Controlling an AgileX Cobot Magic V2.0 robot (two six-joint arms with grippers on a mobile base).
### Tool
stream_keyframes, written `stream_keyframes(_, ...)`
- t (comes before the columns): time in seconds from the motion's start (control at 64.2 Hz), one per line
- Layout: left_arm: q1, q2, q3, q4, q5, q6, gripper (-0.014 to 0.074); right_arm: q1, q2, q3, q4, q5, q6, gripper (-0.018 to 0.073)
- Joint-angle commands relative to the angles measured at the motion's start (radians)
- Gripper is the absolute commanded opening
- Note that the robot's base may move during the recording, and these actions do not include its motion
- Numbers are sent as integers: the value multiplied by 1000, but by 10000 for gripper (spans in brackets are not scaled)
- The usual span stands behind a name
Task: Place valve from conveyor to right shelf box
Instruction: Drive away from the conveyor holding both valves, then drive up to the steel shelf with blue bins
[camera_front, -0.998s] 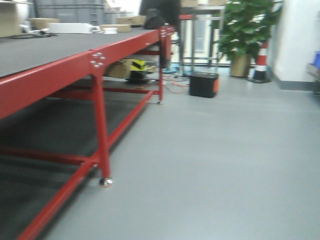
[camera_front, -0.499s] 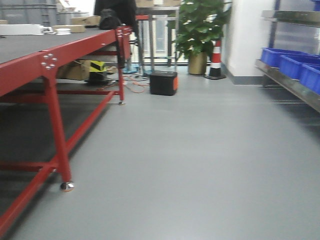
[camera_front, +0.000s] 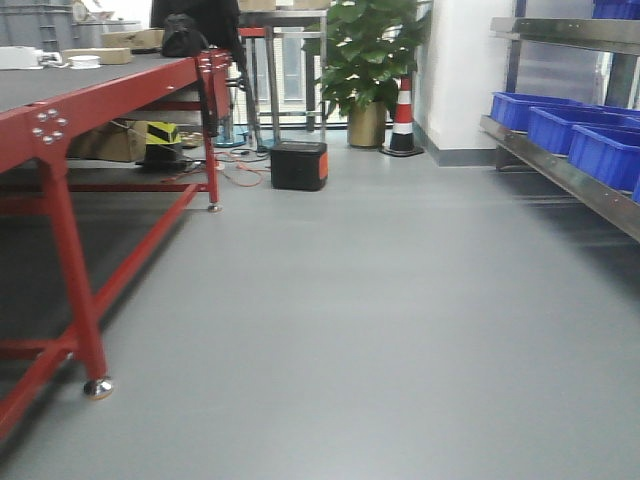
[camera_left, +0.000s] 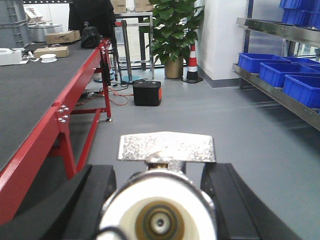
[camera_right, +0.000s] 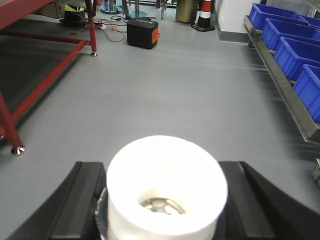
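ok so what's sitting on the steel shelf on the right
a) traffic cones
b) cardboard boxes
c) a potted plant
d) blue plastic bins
d: a row of blue plastic bins sits on the right shelf, while the cardboard boxes lie on the red-framed table, and the plant and cone stand on the floor.

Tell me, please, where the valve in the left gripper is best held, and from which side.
Probably by the metal body, from both flanks, as the left gripper holds the valve now: fingers on either side, the flat side stub free between them. The round white cap may slip.
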Motion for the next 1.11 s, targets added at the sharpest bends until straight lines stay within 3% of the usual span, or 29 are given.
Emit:
stream_keyframes(0.0, -7, -3, -6, -9, -46, -7, -111, 0, -5, -7, -6, -74, -4, -155)
stream_keyframes(1.091, -7, -3, -6, -9, -46, -7, -111, 0, -5, -7, -6, -74, -4, -155)
